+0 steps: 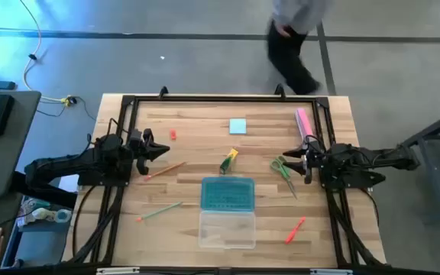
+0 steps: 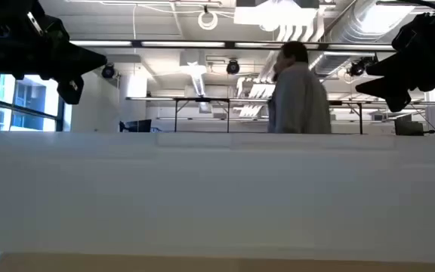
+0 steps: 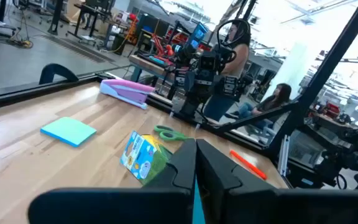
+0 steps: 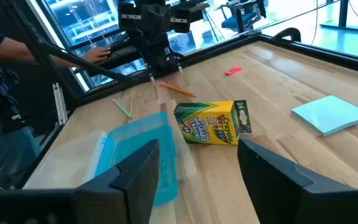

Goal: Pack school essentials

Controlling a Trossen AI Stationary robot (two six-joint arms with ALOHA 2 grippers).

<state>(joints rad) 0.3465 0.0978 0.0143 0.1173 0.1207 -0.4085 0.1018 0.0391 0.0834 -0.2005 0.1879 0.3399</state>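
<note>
The left gripper (image 1: 161, 151) hovers near the table's (image 1: 334, 229) left edge, its fingers (image 3: 194, 168) pressed together and empty. Just beyond it toward the far edge lies one tiny red piece (image 1: 173, 134). An orange pencil (image 1: 164, 169) lies just beside the gripper, and a green pencil (image 1: 159, 211) nearer the front left corner; that makes two pencils. At the middle sits one clear box (image 1: 227, 212), open, its teal lid (image 1: 227, 192) folded toward the far side. Between the box and the far edge are one yellow-green crayon carton (image 4: 214, 123) printed "Crayola" and one light-blue square note pad (image 1: 237, 126). Right of centre lie one pair of green-handled scissors (image 1: 284, 171), one orange-red pen (image 1: 295, 229) toward the front right corner, and one pink bar (image 1: 305, 122) by the far right corner. The right gripper (image 1: 301, 162) hangs over the scissors' handles with fingers (image 4: 277, 171) spread, holding nothing
</note>
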